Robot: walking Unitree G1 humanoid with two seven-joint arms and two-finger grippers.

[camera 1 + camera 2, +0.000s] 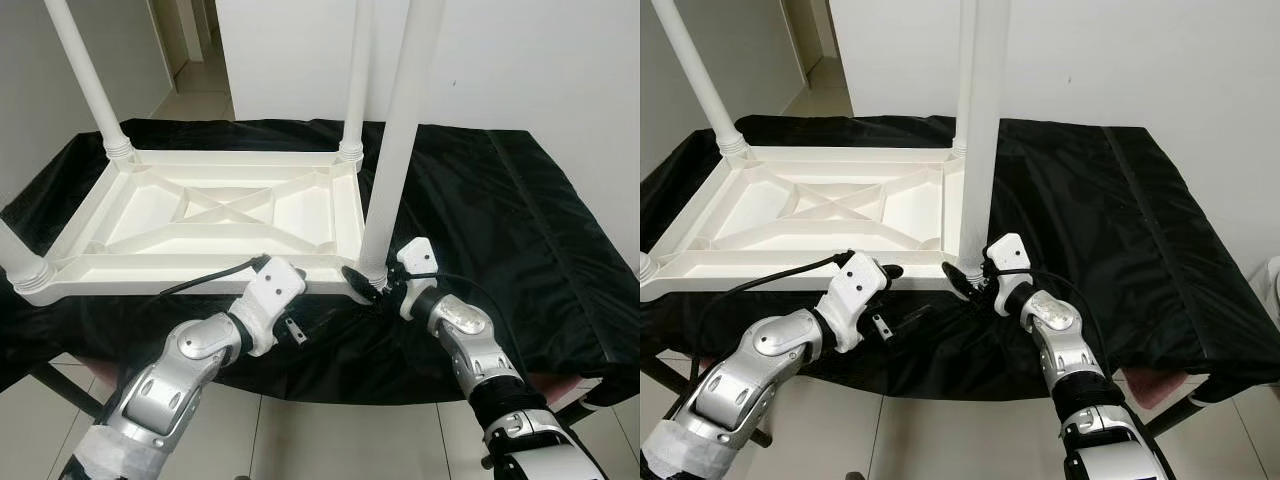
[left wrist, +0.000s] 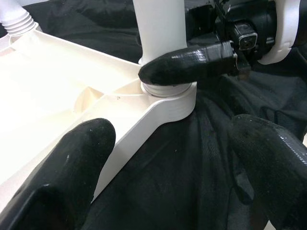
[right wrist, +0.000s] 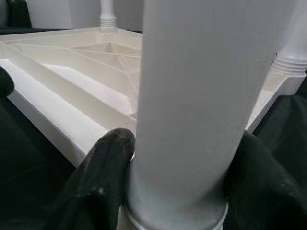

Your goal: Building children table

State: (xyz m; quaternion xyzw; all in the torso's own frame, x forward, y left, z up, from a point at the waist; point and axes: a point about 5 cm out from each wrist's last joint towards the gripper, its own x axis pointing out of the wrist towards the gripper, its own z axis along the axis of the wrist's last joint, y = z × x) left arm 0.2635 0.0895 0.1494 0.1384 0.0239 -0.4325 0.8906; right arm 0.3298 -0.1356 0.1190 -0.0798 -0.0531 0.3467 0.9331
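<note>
A white plastic children's table lies upside down on a black cloth. Its legs point up: far left, far right, near left and near right. My right gripper is shut on the near right leg just above its socket, one finger on each side. My left gripper is open just left of that corner. Its fingers straddle the table's front rim, one over the inside, the other over the cloth.
The black cloth covers a work table whose front edge is right at my arms, with tiled floor below. A white wall stands behind, and a hallway opens at the back left. A cable runs along my left wrist.
</note>
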